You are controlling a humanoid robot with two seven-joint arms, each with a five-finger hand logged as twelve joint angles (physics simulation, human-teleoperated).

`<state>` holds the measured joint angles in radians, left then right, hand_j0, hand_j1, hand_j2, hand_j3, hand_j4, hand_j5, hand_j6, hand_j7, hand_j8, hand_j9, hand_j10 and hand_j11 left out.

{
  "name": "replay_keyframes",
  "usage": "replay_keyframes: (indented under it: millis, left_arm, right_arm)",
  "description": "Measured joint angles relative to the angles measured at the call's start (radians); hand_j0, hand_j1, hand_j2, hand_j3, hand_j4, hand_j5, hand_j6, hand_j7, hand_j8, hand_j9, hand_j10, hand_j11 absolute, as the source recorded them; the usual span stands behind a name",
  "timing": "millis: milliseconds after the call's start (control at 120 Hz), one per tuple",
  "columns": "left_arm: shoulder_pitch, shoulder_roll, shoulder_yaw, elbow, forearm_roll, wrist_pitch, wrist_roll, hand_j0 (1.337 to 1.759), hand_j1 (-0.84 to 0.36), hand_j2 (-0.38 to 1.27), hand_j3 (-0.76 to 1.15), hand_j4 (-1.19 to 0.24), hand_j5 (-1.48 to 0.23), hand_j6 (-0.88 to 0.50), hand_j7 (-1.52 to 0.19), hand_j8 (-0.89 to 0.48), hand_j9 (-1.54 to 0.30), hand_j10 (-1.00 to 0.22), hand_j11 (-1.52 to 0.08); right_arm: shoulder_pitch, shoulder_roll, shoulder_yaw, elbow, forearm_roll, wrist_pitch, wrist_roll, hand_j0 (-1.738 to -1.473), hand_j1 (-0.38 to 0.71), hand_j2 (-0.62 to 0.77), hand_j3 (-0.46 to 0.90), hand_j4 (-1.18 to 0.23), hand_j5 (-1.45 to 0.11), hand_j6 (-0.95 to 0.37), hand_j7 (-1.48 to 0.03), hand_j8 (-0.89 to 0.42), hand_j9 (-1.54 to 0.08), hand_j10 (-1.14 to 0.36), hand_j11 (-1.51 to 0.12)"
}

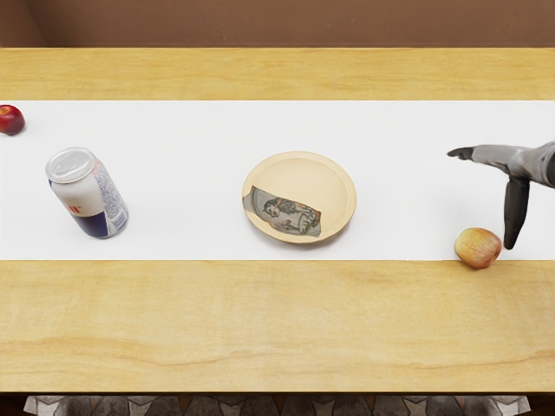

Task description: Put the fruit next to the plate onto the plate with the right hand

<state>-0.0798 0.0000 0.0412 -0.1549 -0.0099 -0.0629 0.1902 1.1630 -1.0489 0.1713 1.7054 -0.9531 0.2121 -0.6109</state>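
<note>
Reaching stage: poised beside the fruit, not yet gripping; nothing lifted, nothing set on the plate.
Round yellow-red apple (pixel 478 248): lying at the near right of the scene, on the near edge of the white table runner (pixel 173 139) where it meets the bare wooden tabletop (pixel 260 321); well apart from the plate, off to its right.
Shallow tan plate with a printed picture (pixel 303 165): sitting mid-runner, holding no fruit.
Right hand (pixel 520 165): in from the right edge, hovering on the far right side of the apple; contact hard to tell.
Fingers (pixel 515 212): spread wide, holding nothing; one pointing left, another pointing down just beside the apple's right flank.
Doing it well: bring the palm over the apple's crown, lower straight, then curl round both flanks together; avoid pushing from one side only, since likely to roll off toward the near tabletop.
Carrying: lift clear before swinging left; lower gently over the plate's middle, away from the rim.
Left alone: small red apple (pixel 10 119) at the far left edge, and the silver, blue and red drinks can (pixel 85 192) on the left of the runner.
Left hand: out of view.
</note>
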Motion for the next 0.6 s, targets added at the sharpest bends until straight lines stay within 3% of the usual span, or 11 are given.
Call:
replay_keyframes:
  millis: [258, 600]
  left_arm:
    - [0.000, 0.000, 0.000, 0.000, 0.000, 0.000, 0.000, 1.658, 0.34, 0.00, 0.00, -0.01, -0.01, -0.01, -0.01, -0.01, -0.01, -0.01, -0.01]
    - [0.000, 0.000, 0.000, 0.000, 0.000, 0.000, 0.000, 1.658, 0.34, 0.00, 0.00, -0.01, -0.01, -0.01, -0.01, -0.01, -0.01, -0.01, -0.01]
  right_arm:
    - [-0.149, 0.002, -0.002, 0.037, -0.132, -0.144, 0.000, -1.658, -0.34, 0.00, 0.00, -0.01, -0.01, -0.02, -0.01, -0.01, -0.01, -0.01, -0.01]
    - [-0.230, 0.062, -0.003, 0.040, -0.231, -0.214, 0.000, -1.658, -0.25, -0.01, 0.00, -0.10, -0.12, -0.10, -0.12, -0.10, -0.12, -0.10, -0.12]
